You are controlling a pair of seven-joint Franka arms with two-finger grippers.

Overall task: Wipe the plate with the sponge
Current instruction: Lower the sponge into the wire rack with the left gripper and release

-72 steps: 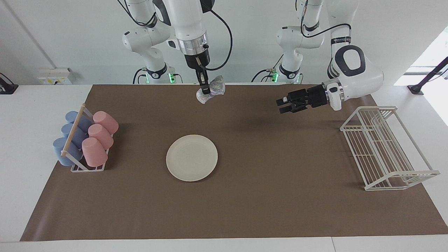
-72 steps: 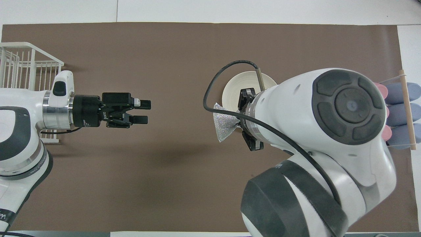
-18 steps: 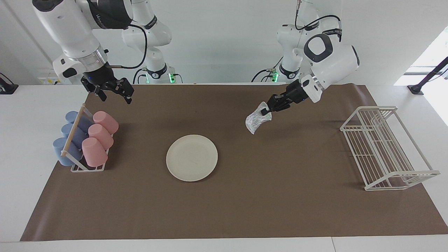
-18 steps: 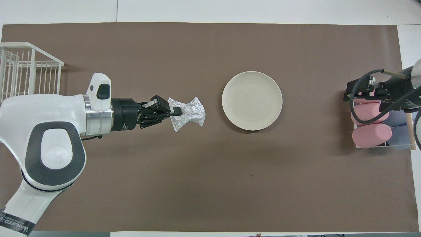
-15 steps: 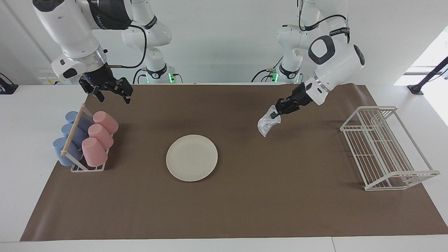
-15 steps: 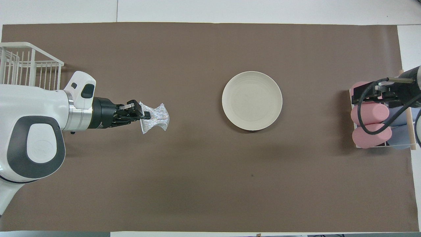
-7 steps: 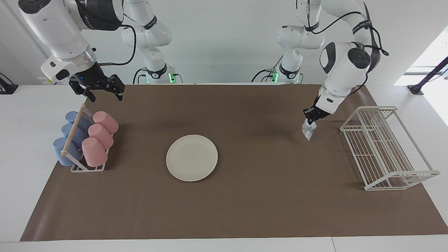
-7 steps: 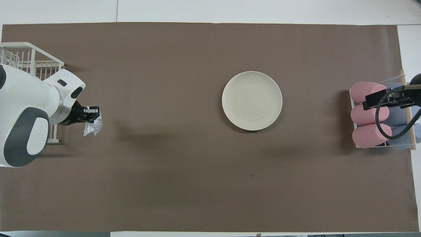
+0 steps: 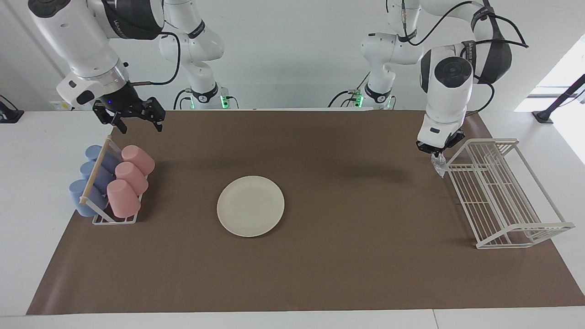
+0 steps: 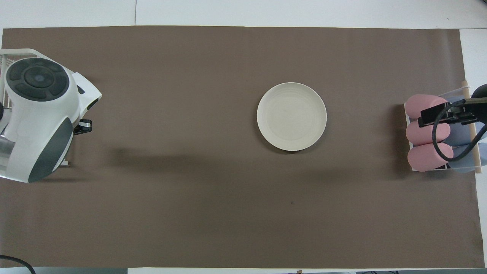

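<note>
The cream-white plate (image 9: pixel 250 206) (image 10: pixel 292 117) lies flat on the brown mat, mid-table, with nothing on it. My left gripper (image 9: pixel 438 153) points down at a slant over the mat beside the wire rack's corner nearest the robots. It is shut on the sponge (image 9: pixel 439 165), a small silvery pad that hangs below the fingertips. In the overhead view the left arm hides the sponge. My right gripper (image 9: pixel 139 124) (image 10: pixel 437 115) stands open and holds nothing, over the pink cups at the right arm's end of the table.
A white wire rack (image 9: pixel 502 192) (image 10: pixel 23 53) stands at the left arm's end of the mat. A small rack with pink and blue cups (image 9: pixel 109 183) (image 10: pixel 430 146) lying on their sides stands at the right arm's end. A brown mat (image 9: pixel 320 265) covers the table.
The left arm has swung the sponge away from the plate to the wire rack's corner, and its gripper has turned to point down. The right gripper has moved well sideways to above the cups.
</note>
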